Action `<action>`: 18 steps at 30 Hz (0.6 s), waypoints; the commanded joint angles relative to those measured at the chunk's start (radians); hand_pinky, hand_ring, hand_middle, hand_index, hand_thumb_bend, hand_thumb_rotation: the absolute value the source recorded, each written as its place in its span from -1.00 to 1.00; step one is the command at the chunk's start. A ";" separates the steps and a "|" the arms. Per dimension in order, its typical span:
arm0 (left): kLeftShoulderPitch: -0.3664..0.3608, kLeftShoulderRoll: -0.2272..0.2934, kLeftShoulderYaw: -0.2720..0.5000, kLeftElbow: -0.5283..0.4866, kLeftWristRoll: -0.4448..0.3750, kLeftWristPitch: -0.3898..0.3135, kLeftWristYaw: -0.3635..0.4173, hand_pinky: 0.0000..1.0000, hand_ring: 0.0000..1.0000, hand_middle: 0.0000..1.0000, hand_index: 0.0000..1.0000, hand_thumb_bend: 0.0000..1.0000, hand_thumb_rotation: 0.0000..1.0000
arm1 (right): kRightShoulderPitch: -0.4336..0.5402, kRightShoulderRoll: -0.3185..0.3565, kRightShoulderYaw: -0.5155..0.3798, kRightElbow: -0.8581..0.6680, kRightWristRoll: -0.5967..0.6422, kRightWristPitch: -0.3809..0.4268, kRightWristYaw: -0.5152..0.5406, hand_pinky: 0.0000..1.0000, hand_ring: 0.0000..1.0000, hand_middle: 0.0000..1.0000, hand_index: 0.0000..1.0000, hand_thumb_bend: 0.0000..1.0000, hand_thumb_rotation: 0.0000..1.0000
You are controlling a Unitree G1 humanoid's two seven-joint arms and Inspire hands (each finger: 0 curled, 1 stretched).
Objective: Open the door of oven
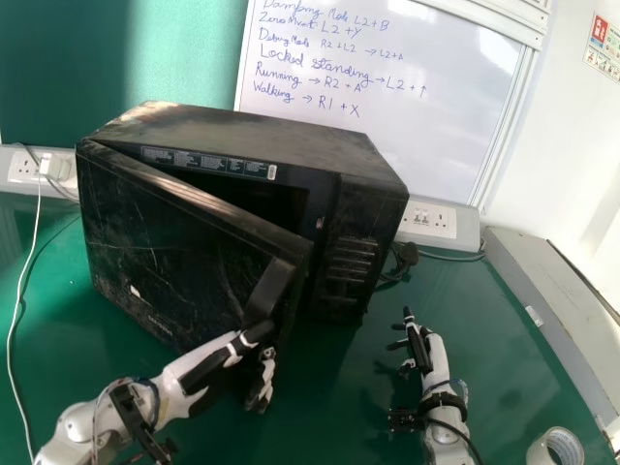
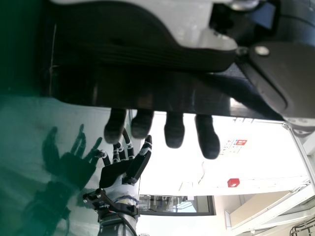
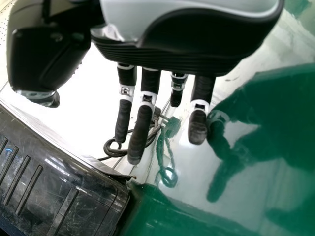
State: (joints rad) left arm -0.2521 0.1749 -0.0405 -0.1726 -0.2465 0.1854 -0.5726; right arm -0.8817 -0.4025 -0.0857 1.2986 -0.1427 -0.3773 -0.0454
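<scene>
on the green glossy desk (image 1: 329, 426), left of its middle, stands the black, scuffed box-shaped oven (image 1: 373, 184). its black flat door (image 1: 179, 252) is ajar, the free edge swung out toward the near side, with a dark wedge of space between door and body. the white-and-black left hand (image 1: 208, 363) is at that free edge, by the handle (image 1: 269, 291). open room lies between it and the white-and-black right hand (image 1: 426, 354), which is apart from the oven, above the desk's right part. near the desk's near right corner lies the clear roll of tape (image 1: 542, 451).

the left wrist view shows the left hand's fingers (image 2: 174, 130) straight, slightly spread, tips past a black panel's edge; whether they press on it, i cannot tell. the right wrist view shows the right hand's fingers (image 3: 141, 130) straight and spread, pinching nothing, and the coiled black cable (image 3: 114, 151) beyond the oven's ribbed corner.
</scene>
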 commanded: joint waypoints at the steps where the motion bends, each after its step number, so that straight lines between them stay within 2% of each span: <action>1: -0.009 0.006 0.069 -0.056 -0.056 -0.016 0.032 -1.00 -0.95 -0.86 -0.85 0.48 0.71 | 0.018 -0.008 -0.007 0.020 0.002 0.025 0.001 -0.62 -0.53 -0.30 0.21 0.53 0.54; 8: 0.001 0.059 0.073 -0.079 -0.098 -0.018 -0.052 -1.00 -0.95 -0.85 -0.84 0.48 0.75 | 0.015 -0.011 0.000 0.021 -0.008 0.030 -0.008 -0.63 -0.54 -0.31 0.20 0.52 0.57; 11: -0.006 0.070 0.075 -0.083 -0.143 0.029 -0.076 -1.00 -0.94 -0.84 -0.82 0.58 0.68 | 0.013 -0.012 -0.002 0.021 -0.006 0.035 -0.003 -0.63 -0.54 -0.30 0.20 0.54 0.57; 18: -0.015 0.084 0.086 -0.055 -0.174 0.004 -0.140 -1.00 -0.92 -0.83 -0.81 0.53 0.65 | 0.016 -0.014 0.000 0.020 -0.009 0.027 -0.001 -0.63 -0.54 -0.29 0.22 0.52 0.57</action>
State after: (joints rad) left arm -0.2310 0.2668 0.0025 -0.2085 -0.3410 0.2296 -0.7066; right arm -0.8826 -0.4067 -0.0848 1.2989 -0.1475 -0.3711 -0.0512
